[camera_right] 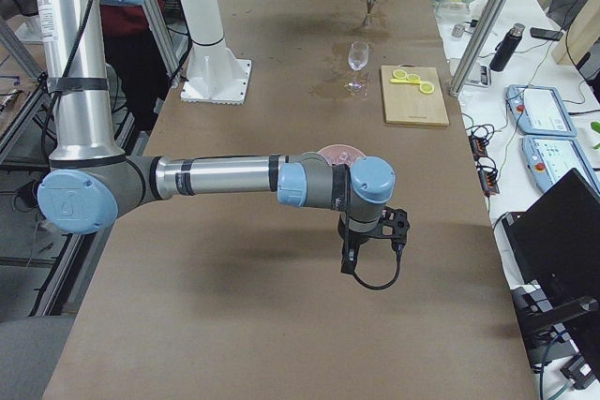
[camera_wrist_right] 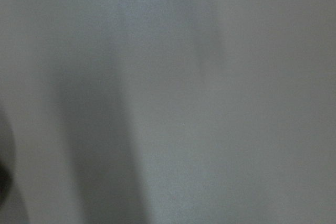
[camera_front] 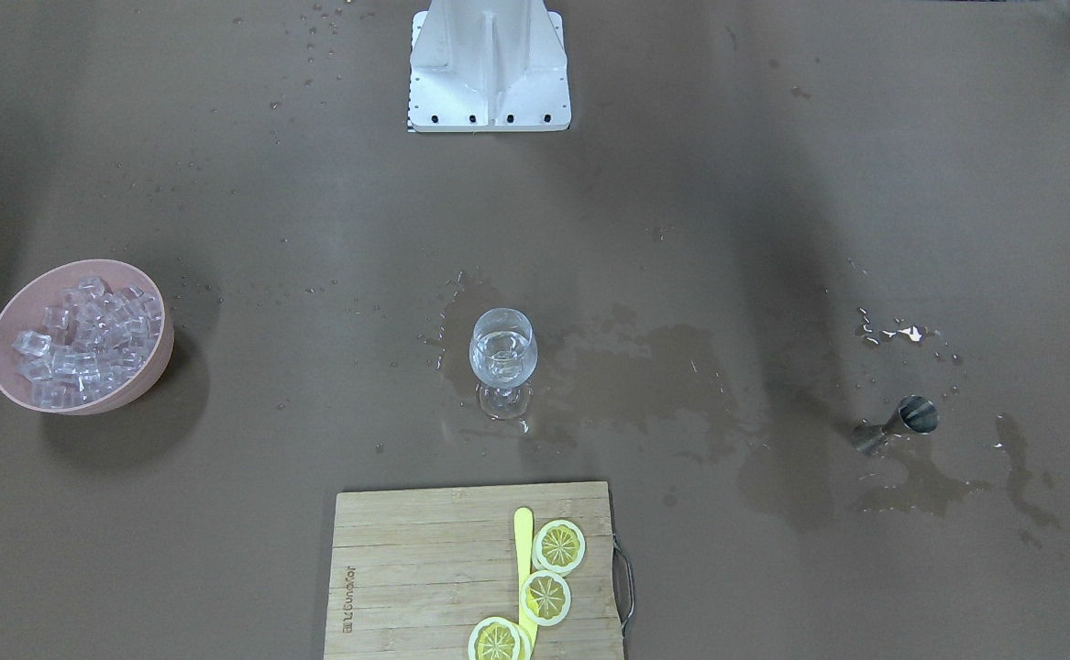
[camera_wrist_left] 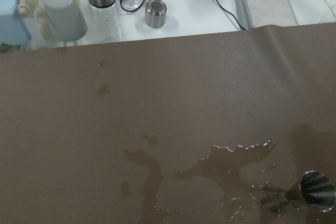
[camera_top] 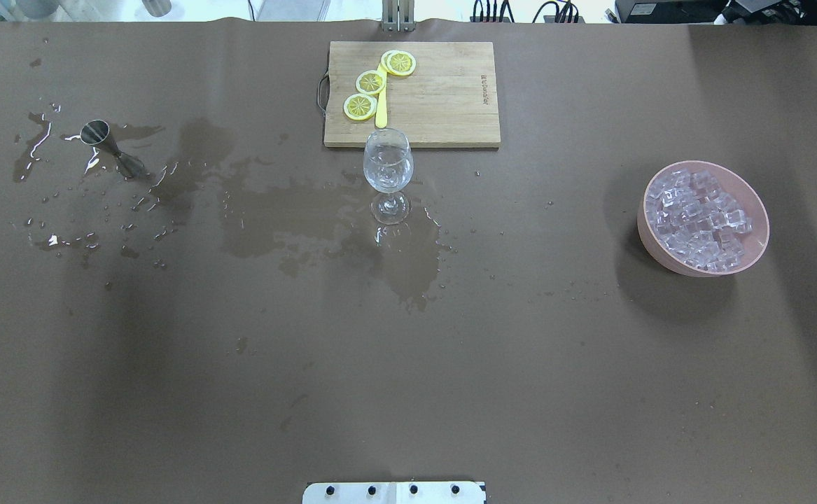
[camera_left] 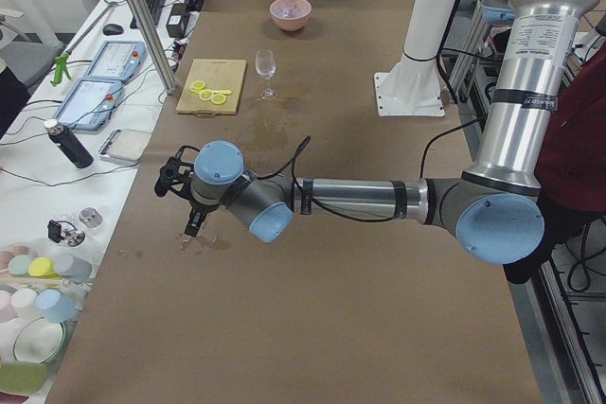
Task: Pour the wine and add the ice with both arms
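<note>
Wet brown table (camera_top: 408, 392), wine (camera_front: 501, 365) low in glass (camera_front: 503, 341), ice (camera_top: 699, 217) in pink bowl (camera_top: 650, 245). Left gripper (camera_left: 193, 226), right gripper (camera_right: 348, 267): open or closed, cannot tell. Risk: slick puddles (camera_top: 275, 210), glass knocked over, cubes slipping.

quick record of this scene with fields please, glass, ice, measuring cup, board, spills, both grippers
glass: wine glass upright mid-table, a little clear liquid inside
ice: ice cubes heaped in pink bowl
cup: metal measuring cup appears upright, in a puddle
board: wooden board with four lemon slices
spills: wet patches between glass and cup
left gripper: low over a wet spot; open or shut, cannot tell
right gripper: above bare table; cannot tell
</note>
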Motion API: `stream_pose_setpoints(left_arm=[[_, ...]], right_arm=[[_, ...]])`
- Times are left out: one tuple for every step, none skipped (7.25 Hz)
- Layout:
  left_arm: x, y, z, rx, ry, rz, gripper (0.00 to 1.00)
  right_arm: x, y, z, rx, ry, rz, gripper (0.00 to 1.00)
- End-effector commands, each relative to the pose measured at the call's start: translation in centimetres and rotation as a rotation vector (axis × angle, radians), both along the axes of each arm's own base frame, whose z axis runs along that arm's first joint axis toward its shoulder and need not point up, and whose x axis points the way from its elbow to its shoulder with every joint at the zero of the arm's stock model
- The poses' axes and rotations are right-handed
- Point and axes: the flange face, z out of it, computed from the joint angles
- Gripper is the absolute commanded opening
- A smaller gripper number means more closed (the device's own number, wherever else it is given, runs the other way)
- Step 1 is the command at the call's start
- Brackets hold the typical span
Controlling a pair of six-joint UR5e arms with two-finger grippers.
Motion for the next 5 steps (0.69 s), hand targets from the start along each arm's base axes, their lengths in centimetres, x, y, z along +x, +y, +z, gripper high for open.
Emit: stream_pose_setpoints(left_arm=[[-4.8, 0.4, 1.7, -0.032, -0.057, 0.029, 0.99], [-5.1, 0.2, 0.8, -0.052, -0.070, 0.032, 0.99], [-5.0, 0.3, -0.3, -0.056, -0.074, 0.031, 0.99], [-4.8, 0.3, -1.1, -0.045, -0.075, 0.034, 0.99], [-4.7, 0.4, -1.6, -0.042, -0.080, 0.035, 0.99]], right_arm=[[0.0, 0.1, 0.1, -0.004, -0.003, 0.000, 1.00], [0.0, 0.1, 0.1, -0.003, -0.003, -0.001, 1.00], [0.0, 0.0, 0.0, 0.000, -0.002, 0.000, 1.00], [0.0, -0.1, -0.1, 0.002, -0.002, -0.001, 1.00], [0.0, -0.1, -0.1, 0.002, -0.002, -0.001, 1.00]])
